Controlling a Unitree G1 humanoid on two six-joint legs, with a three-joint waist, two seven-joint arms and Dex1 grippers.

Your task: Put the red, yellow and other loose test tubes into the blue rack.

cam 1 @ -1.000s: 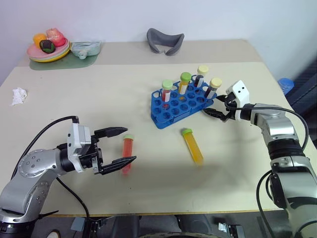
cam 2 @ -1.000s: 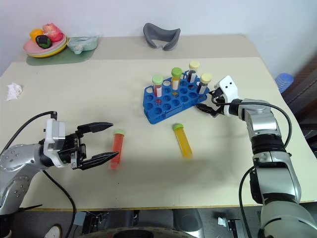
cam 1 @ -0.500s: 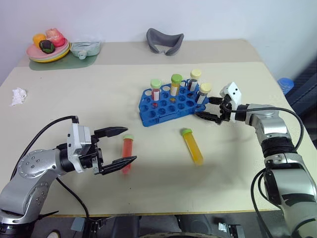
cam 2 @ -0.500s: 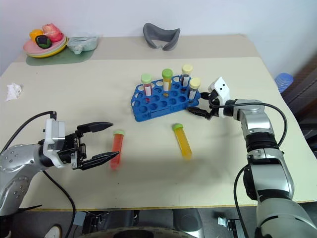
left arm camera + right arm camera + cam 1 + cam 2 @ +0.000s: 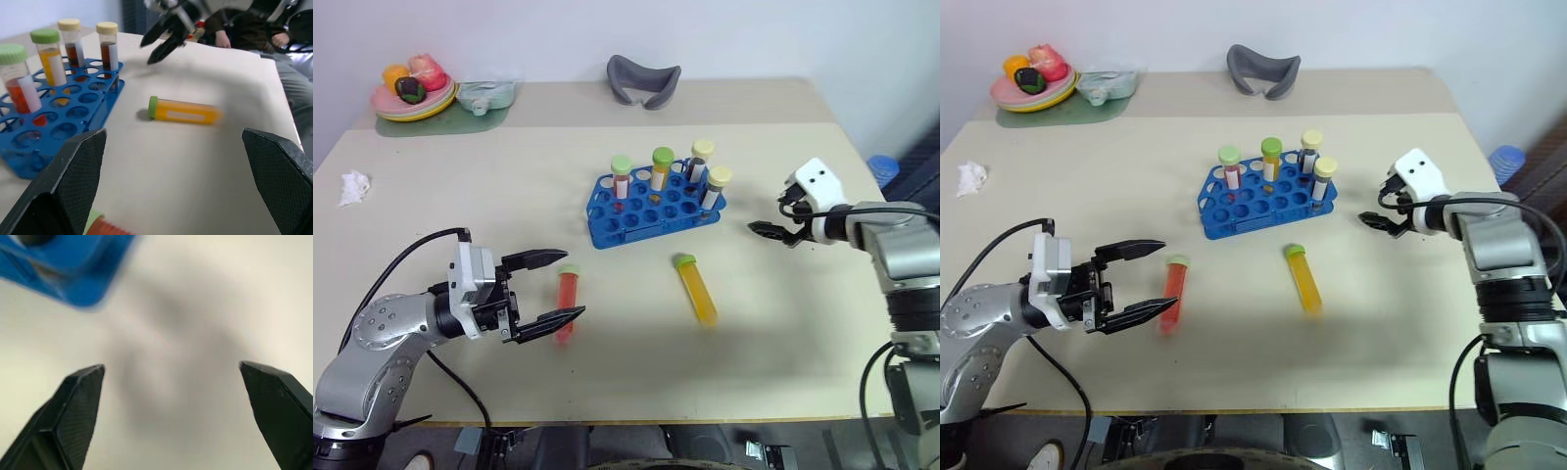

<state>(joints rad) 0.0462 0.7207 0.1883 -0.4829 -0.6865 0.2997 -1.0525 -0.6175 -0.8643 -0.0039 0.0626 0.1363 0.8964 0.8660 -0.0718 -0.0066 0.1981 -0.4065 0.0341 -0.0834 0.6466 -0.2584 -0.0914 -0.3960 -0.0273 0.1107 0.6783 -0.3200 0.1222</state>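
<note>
Shifted blue rack (image 5: 651, 204) — 4 tubes (image 5: 667, 174) inside

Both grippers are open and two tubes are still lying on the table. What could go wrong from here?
1. The red tube lies below the open left gripper's fingers; an off-centre close could roll it away.
2. The yellow tube lies loose on the table and may roll if nudged.
3. The blue rack already holds four upright tubes; the right gripper is close beside it and could bump or shove it.

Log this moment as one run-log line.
left pincer: open above red tube | right pincer: open, empty | yellow tube: lying loose | blue rack: four tubes upright
</note>
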